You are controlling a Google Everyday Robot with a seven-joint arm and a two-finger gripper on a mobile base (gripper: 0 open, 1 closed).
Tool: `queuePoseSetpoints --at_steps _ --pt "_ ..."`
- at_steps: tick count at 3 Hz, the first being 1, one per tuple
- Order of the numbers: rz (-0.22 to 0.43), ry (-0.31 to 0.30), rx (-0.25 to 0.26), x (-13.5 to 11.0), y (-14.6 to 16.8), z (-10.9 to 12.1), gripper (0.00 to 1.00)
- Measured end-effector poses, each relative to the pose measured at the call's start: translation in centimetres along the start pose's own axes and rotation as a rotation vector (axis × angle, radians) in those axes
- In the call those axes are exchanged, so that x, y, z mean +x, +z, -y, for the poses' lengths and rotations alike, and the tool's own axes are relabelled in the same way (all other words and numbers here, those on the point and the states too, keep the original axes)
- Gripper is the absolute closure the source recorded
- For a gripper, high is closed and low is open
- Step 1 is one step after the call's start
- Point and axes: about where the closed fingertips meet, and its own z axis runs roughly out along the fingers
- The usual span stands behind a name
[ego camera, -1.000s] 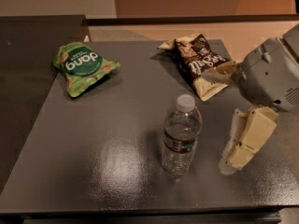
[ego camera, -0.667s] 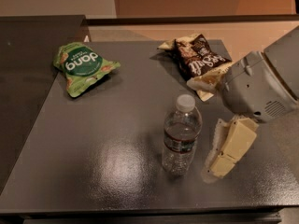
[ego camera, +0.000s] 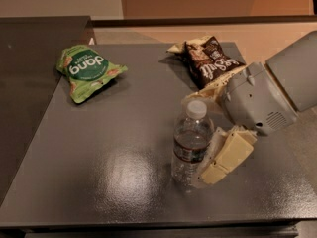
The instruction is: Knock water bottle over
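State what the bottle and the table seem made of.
Bottle: likely clear plastic, glossy; see-through ribbed wall. Table: dark grey, semi-gloss, perhaps laminate or painted; it reflects light. Hand: close beside the bottle, cream, probably plastic.

Hand [ego camera: 225,157] beside water bottle [ego camera: 190,143], arm [ego camera: 260,100] cut by right edge, hiding part of brown bag [ego camera: 208,63]

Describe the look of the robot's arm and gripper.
The gripper, beside the water bottle, is pale cream-yellow, built of flat, blocky segments. The arm behind it is light grey: a rounded, boxy housing with a small patch of vent slits, then a smooth grey link. No cables show.
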Motion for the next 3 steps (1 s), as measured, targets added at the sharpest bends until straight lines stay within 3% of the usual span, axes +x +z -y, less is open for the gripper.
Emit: queuePoseSetpoints --at_steps 2,3 --pt "0.030 0.004 -0.030 -0.7 -0.3 -0.2 0.64" --pt "-0.027 -0.015 -0.012 -1.1 -1.2 0.3 0.87"
